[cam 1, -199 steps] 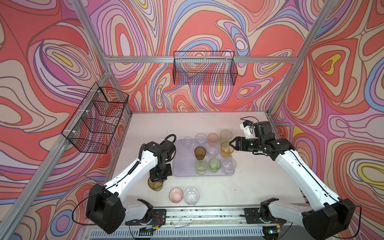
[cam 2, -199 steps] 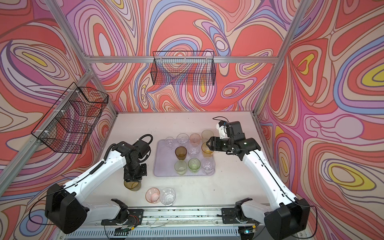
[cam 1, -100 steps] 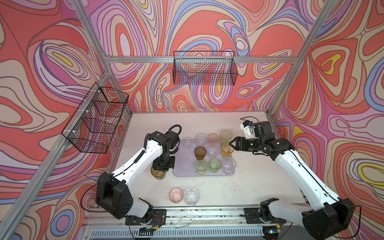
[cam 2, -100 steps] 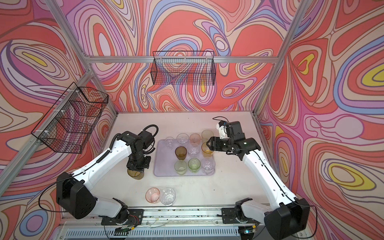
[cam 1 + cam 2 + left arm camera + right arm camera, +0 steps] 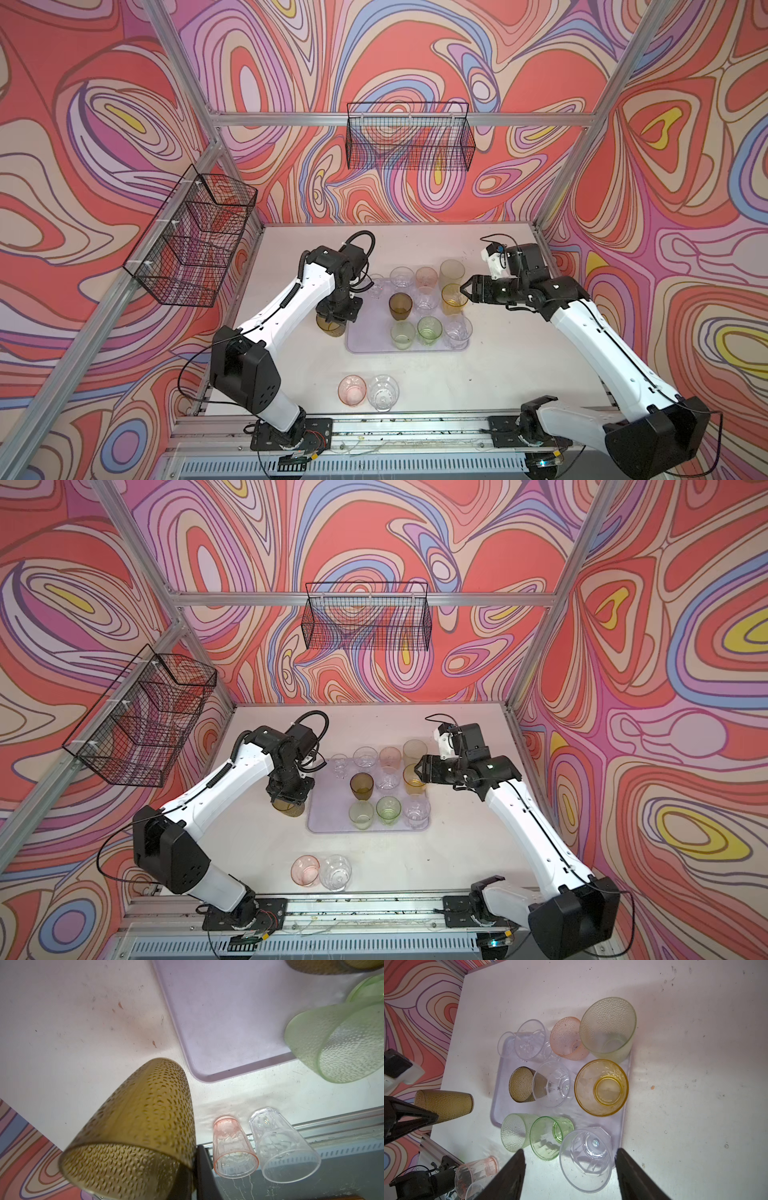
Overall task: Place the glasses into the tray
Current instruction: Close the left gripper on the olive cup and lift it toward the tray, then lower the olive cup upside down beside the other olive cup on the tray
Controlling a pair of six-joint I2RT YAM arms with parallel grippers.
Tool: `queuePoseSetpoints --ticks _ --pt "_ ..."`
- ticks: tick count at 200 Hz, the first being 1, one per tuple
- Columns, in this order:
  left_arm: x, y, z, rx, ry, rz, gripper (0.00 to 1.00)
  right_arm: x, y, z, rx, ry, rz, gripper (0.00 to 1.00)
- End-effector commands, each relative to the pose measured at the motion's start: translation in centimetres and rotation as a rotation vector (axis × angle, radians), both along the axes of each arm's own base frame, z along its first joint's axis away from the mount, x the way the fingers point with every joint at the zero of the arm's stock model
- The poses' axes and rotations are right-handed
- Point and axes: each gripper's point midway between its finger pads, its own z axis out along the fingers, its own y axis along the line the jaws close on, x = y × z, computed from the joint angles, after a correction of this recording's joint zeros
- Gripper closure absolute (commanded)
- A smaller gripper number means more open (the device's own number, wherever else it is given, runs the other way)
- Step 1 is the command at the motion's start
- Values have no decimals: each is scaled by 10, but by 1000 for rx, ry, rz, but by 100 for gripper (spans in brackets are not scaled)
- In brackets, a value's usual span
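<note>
The pale lilac tray (image 5: 365,341) (image 5: 328,817) lies mid-table and holds several glasses, among them a yellow one (image 5: 453,299) and a taller pale yellow-green one (image 5: 452,271). My left gripper (image 5: 336,315) is shut on an olive-brown textured glass (image 5: 331,329) (image 5: 135,1126), held upright just left of the tray's left rim (image 5: 182,1047). My right gripper (image 5: 465,291) (image 5: 570,1150) hangs open over the tray's right edge beside the yellow glass, with nothing between its fingers (image 5: 510,1174). A pink glass (image 5: 351,390) and a clear glass (image 5: 383,392) stand on the table near the front.
A black wire basket (image 5: 195,237) hangs on the left wall and another (image 5: 409,135) on the back wall. A metal rail (image 5: 415,428) runs along the table's front edge. Bare tray floor (image 5: 218,1022) lies along the tray's left side.
My left arm has carried the olive-brown glass from the front left of the table back and rightward, up to the tray's left edge. The right arm has not moved.
</note>
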Motion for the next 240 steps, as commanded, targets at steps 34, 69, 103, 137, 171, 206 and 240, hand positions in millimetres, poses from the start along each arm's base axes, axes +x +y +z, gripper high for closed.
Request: queuePoseSetpoints --ticks 34,69,103,137,171,206,240 --pt "24 -31 2 15 -44 -118 100 -1 -4 11 -14 -35 -5 30" --pt "34 -47 -9 34 -36 -144 100 -3 -6 11 -17 -34 -7 30" --pt "45 -60 -14 26 -45 -166 100 -6 -8 11 -25 -31 -13 30" --pt "53 -72 -22 24 -38 -191 100 -6 -8 10 -26 -32 -14 30" --pt "60 -79 -29 27 -34 -195 100 -7 -9 10 -28 -30 -17 30" --pt "66 -87 -33 21 -31 -202 100 -6 -9 10 -27 -29 -18 30" --pt "70 -95 -38 13 -25 -203 100 -6 -9 9 -29 -27 -17 30"
